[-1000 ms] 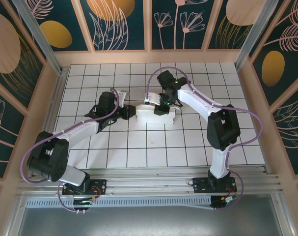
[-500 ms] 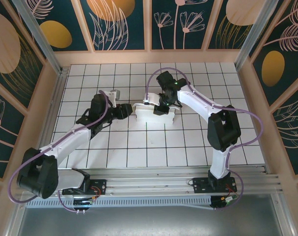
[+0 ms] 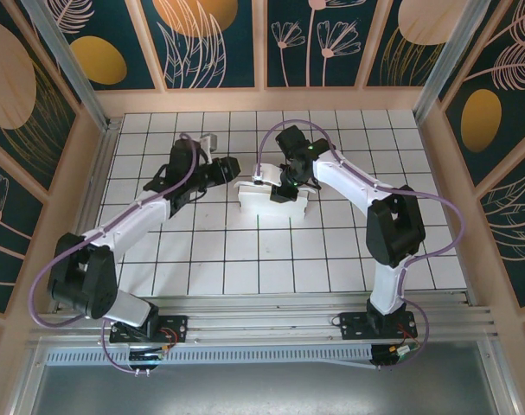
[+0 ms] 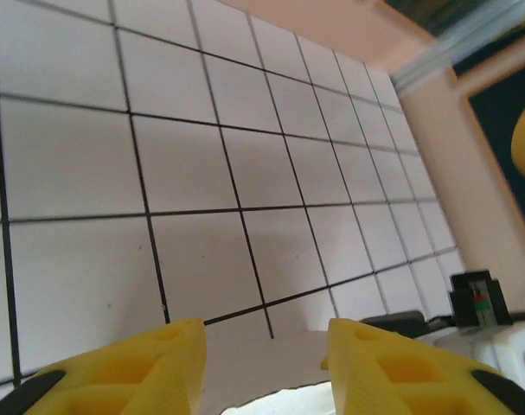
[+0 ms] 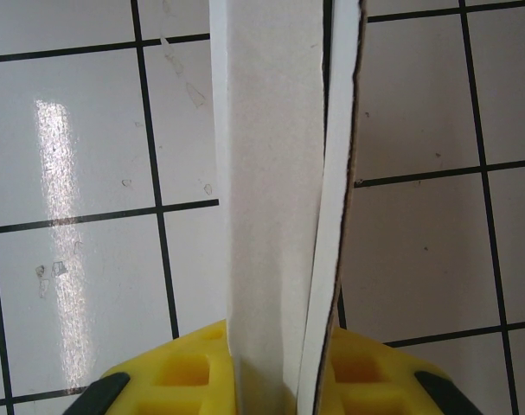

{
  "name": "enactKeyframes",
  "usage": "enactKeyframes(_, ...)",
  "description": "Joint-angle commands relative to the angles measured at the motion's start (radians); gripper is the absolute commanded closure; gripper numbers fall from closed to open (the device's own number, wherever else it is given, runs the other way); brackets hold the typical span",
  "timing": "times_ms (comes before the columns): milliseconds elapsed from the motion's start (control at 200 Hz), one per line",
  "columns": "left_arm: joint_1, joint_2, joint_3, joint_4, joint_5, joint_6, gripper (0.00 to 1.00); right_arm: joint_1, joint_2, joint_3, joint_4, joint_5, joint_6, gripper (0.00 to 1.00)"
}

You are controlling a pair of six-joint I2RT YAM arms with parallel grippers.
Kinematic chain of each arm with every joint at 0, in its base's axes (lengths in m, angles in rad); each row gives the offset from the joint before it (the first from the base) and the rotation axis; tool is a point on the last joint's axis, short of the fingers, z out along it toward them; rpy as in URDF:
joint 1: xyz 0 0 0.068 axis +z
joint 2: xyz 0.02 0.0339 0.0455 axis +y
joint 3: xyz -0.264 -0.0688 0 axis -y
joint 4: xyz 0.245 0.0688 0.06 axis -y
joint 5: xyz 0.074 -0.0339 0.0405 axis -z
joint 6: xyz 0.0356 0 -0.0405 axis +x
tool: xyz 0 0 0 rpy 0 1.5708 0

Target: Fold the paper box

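While it sits near the middle of the gridded table (image 3: 210,251), the paper box (image 3: 271,204) is plain white, its walls partly raised; my right gripper (image 3: 284,188) bends in from the far side, pinching an upright panel; up close, my yellow fingers (image 5: 171,380) clamp two thin layers; my left gripper (image 3: 230,169) hovers just beside the box's left end, fingers parted, holding nothing.

White, seemingly plain paper box (image 3: 258,204)
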Motion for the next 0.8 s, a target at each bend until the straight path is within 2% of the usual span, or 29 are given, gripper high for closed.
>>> enactKeyframes(0,0.002,0.024,0.037,-0.146,0.155,0.336,0.58,0.006,0.02,-0.038,0.002,0.031,0.016,0.82)
enactKeyframes(140,0.002,0.02,0.039,-0.188,0.204,0.462,0.6,0.009,0.023,-0.037,-0.001,0.028,0.015,0.82)
enactKeyframes(345,0.002,0.027,0.063,-0.256,0.07,0.544,0.59,0.009,0.026,-0.031,-0.007,0.028,0.013,0.82)
enactKeyframes(661,0.002,0.054,0.05,-0.221,0.04,0.556,0.6,0.009,0.029,-0.026,-0.014,0.028,0.014,0.82)
enactKeyframes(796,0.002,0.085,0.063,-0.221,0.038,0.553,0.69,0.009,0.028,-0.026,-0.016,0.028,0.016,0.82)
